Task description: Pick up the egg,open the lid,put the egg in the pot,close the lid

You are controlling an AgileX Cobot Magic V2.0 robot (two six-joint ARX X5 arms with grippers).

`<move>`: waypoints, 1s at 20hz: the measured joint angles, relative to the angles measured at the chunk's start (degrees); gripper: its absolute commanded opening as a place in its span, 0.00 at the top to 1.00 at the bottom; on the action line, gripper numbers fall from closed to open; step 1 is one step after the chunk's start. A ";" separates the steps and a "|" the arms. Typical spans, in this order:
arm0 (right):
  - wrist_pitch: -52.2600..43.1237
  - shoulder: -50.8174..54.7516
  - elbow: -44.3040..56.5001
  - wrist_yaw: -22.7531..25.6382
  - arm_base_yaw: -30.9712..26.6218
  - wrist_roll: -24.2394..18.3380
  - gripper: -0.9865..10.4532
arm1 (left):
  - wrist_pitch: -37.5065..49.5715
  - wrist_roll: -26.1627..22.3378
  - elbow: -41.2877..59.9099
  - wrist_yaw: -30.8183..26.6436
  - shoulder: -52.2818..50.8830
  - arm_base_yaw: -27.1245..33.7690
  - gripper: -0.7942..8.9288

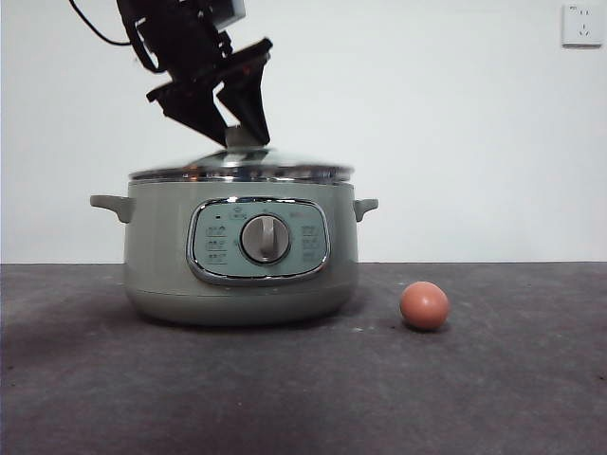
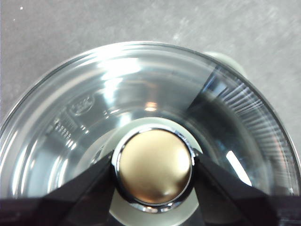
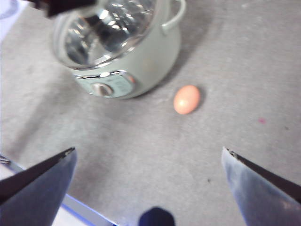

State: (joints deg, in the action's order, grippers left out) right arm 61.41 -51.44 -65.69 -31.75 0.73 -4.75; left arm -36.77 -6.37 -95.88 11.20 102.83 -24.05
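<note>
The sage-green pot (image 1: 161, 270) stands on the dark table, its grey dial (image 1: 265, 238) facing the front view. The glass lid (image 1: 285, 168) sits on the pot. My left gripper (image 1: 239, 135) comes down from the upper left, its jaws closed on either side of the lid's knob (image 2: 154, 165); through the glass (image 2: 94, 108) the pot's inside shows. The reddish-brown egg (image 1: 424, 305) lies on the table right of the pot, apart from it. My right gripper (image 3: 148, 150) is open and empty, high above the table; the egg (image 3: 186, 99) and pot (image 3: 141, 61) lie ahead of it.
A white wall stands behind the table, with a socket (image 1: 580, 24) at the top right. The pot's stubby handles (image 1: 365, 206) stick out on both sides. Bare table (image 1: 512, 379) lies in front of and to the right of the egg.
</note>
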 measured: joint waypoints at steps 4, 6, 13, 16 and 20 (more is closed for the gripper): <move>-0.37 -1.14 0.00 1.14 0.00 0.02 0.39 | -4.24 0.00 -8.39 0.66 -0.07 -0.31 0.93; -1.44 -2.12 0.00 1.75 0.00 0.02 0.39 | -7.21 0.00 -12.63 0.72 -0.46 -0.13 0.93; -7.74 -12.20 -0.04 4.11 4.57 0.70 0.39 | -12.41 0.55 -13.97 -2.67 -13.73 5.49 0.93; -12.46 -18.53 -0.09 9.51 9.75 1.44 0.39 | -18.69 0.31 -14.51 -2.71 -20.65 8.68 0.93; -18.56 -27.67 -0.09 16.20 15.39 2.23 0.39 | -27.76 -0.57 -14.49 -2.56 -27.67 9.88 0.93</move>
State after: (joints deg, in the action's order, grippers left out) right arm 42.85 -79.11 -65.78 -15.55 16.12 -2.52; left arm -64.53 -6.94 -110.37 8.64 75.16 -14.17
